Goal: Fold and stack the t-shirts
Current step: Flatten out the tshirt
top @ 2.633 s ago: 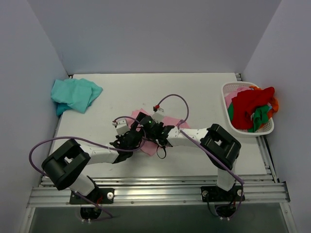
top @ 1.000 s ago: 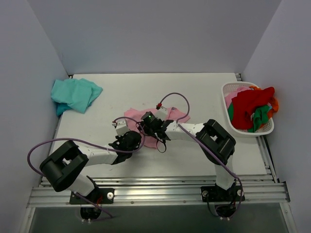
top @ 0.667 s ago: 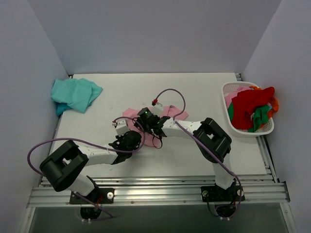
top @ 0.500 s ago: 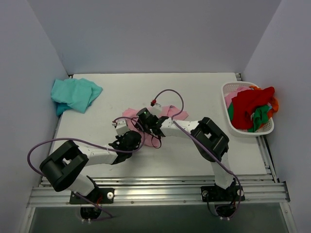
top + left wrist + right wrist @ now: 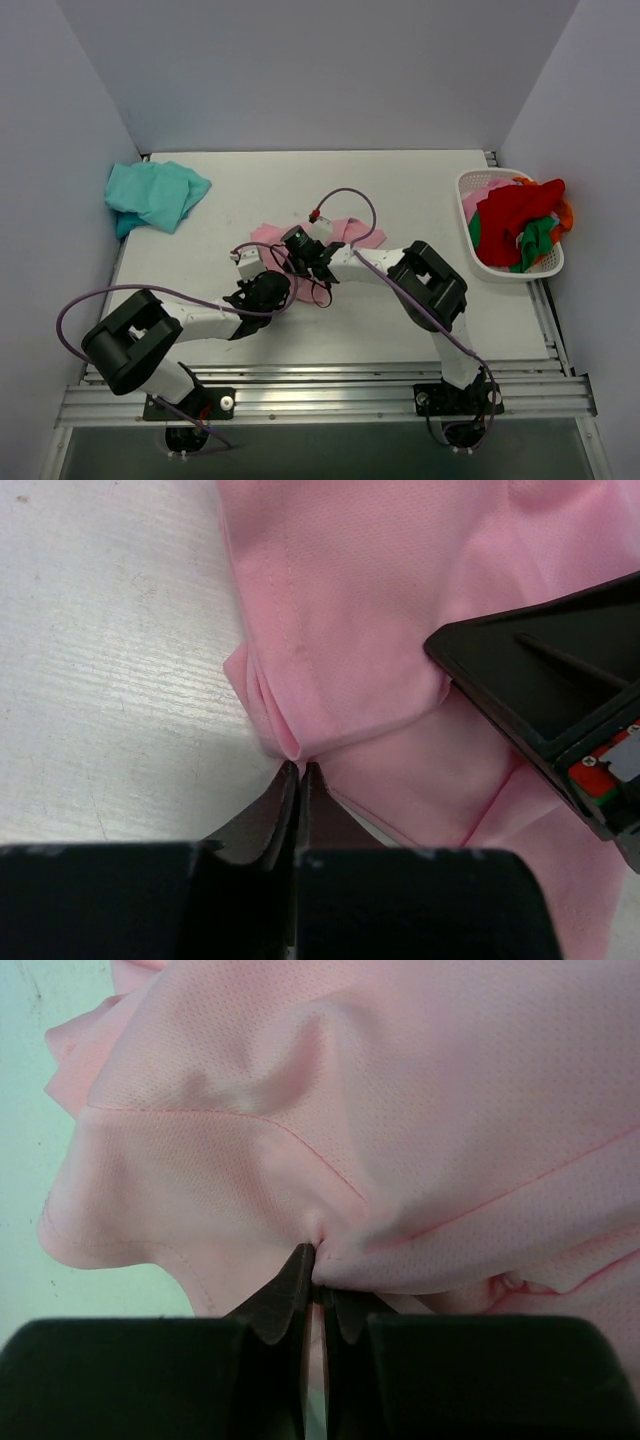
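Item 1, pink t-shirt [image 5: 352, 232]: you have it crumpled near the middle of the table [image 5: 420, 190], partly hidden under both grippers; seams and folds show in the wrist views.

Item 2, left gripper [image 5: 298, 771]: jaws pressed together, pinching a puckered fold at the pink t-shirt's edge; bare table lies to its left in the left wrist view.

Item 3, right gripper [image 5: 315, 1251]: jaws closed tight on a small gathered ridge of the same shirt; it sits just beside the left gripper.

Item 4, teal t-shirt [image 5: 155, 195]: bunched at the far left corner, well apart from both grippers.

Item 5, white basket [image 5: 480, 174]: at the right edge; holds red [image 5: 512, 222], green [image 5: 536, 246] and orange [image 5: 567, 214] garments.
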`<action>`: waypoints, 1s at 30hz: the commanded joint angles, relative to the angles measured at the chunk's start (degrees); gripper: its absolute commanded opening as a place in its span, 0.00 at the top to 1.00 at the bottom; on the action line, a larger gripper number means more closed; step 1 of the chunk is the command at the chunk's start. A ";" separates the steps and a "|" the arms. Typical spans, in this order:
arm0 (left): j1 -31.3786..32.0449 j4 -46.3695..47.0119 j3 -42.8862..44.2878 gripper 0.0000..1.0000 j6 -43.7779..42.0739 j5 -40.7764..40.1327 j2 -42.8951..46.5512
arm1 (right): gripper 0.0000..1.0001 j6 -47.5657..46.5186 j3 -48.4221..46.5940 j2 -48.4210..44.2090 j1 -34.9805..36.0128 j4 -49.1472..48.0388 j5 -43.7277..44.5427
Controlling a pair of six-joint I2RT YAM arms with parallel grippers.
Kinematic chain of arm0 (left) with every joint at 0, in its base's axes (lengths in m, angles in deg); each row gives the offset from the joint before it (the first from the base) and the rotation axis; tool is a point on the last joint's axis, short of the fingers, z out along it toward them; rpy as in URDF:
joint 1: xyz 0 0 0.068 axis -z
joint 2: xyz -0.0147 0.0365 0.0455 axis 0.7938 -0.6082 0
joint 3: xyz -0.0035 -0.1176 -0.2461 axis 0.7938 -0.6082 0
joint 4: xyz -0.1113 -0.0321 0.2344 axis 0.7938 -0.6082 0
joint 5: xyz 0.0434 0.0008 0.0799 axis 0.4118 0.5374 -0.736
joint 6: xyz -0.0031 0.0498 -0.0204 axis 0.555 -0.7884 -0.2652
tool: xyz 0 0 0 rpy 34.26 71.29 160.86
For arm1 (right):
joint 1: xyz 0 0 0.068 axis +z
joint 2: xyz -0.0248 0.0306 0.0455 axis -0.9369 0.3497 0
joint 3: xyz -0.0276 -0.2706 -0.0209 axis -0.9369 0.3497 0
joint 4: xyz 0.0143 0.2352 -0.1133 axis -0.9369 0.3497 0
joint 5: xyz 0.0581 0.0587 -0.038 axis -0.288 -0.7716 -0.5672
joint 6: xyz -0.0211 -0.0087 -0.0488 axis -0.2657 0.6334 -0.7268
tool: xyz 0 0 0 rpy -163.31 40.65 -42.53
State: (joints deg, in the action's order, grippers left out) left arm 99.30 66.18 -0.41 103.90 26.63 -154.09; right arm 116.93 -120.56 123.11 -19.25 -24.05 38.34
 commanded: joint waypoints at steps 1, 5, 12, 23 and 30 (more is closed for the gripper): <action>-0.09 0.21 0.03 0.98 -0.74 -1.78 2.15 | 1.00 -1.43 0.84 -5.00 -0.10 3.42 2.63; -0.09 -3.13 0.73 0.98 -1.88 -3.19 5.65 | 1.00 -3.45 1.63 -13.24 -0.18 7.38 6.67; -0.01 -8.93 2.93 0.98 -5.22 -4.25 14.45 | 1.00 -6.44 3.04 -26.44 -0.71 14.15 13.25; 1.93 -27.56 18.91 0.98 -18.29 -4.16 30.26 | 1.00 -11.88 0.05 -48.85 -0.01 25.49 22.76; 6.05 -39.25 38.24 0.98 -31.14 2.78 32.65 | 1.00 -21.81 -8.29 -59.75 4.38 29.10 22.50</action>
State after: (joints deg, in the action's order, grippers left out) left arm 103.08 33.51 31.13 81.69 26.12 -123.19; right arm 101.54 -123.42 67.73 -16.80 3.76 58.63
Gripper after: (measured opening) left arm 0.040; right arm 0.005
